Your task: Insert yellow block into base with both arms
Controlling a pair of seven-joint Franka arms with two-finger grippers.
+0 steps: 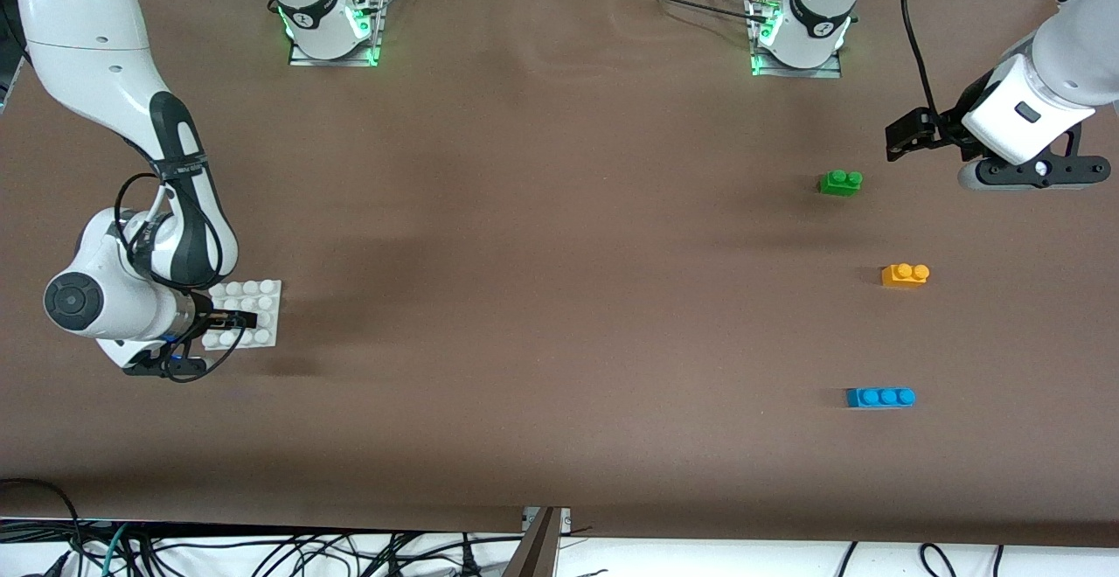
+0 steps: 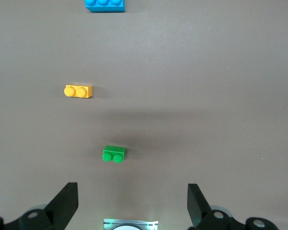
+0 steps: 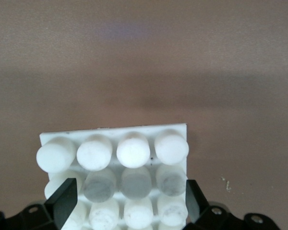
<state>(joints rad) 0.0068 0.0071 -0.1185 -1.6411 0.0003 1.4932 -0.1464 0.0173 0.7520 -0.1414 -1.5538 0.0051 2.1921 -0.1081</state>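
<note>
The yellow block (image 1: 905, 275) lies flat on the brown table (image 1: 542, 253) toward the left arm's end, its 2 studs up, untouched by either arm. The green brick (image 1: 840, 182) lies farther from the front camera than it, and the blue 3-stud brick (image 1: 880, 397) lies nearer to that camera; the 3 bricks are well apart from one another.

The left gripper (image 2: 132, 203) hangs in the air above the table's left-arm end, near the green brick. In the left wrist view its fingers (image 2: 67, 199) are spread wide with nothing between them, and the green brick (image 2: 114, 154), the yellow block (image 2: 78, 90) and the blue brick (image 2: 104, 5) show on the bare table under it.

The base (image 1: 253, 310) lies flat at the right arm's end of the table, well apart from the yellow block. The right gripper (image 1: 229, 319) is low at the base. In the right wrist view its fingers (image 3: 65, 199) stand wide apart over the base (image 3: 115, 153), near its outer edges; whether they touch it cannot be told.
</note>
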